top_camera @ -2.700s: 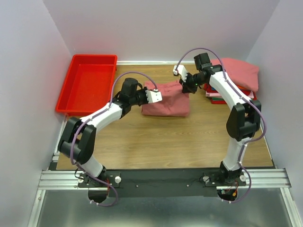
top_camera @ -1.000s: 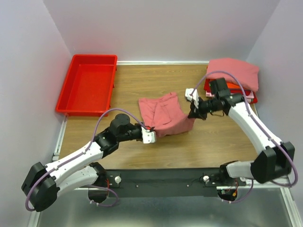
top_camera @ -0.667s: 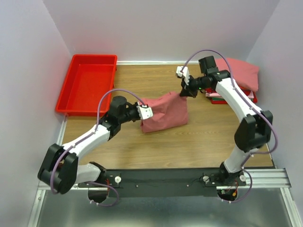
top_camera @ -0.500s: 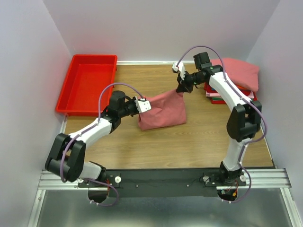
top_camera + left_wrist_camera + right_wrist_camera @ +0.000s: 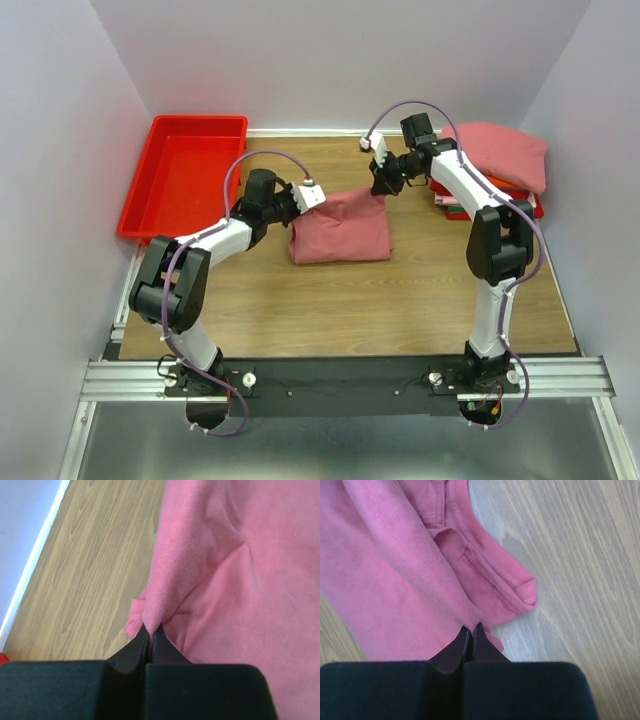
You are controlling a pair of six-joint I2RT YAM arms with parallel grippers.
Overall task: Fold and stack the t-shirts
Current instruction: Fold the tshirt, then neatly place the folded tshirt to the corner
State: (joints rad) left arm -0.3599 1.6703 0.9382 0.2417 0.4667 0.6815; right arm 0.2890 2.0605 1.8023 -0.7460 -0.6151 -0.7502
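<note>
**Wood tabletop [image 5: 300,300], one shirt pinched at both far corners**

A pink t-shirt [image 5: 340,235] sits mid-tabletop with its far edge held up. The left jaws are closed tight on its far-left corner and the right jaws on its far-right corner, each nipping a thin fold of cloth. For a clean fold, move both arms together at equal height with the edge taut, then lay it down square. The folded stack [image 5: 505,150] lies far right and the red bin [image 5: 185,180] far left.

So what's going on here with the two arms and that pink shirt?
Both arms are working one salmon-pink t-shirt in the middle of the table. The left gripper and the right gripper are each shut on a far corner of it. A stack of folded t-shirts sits at the far right.
</note>
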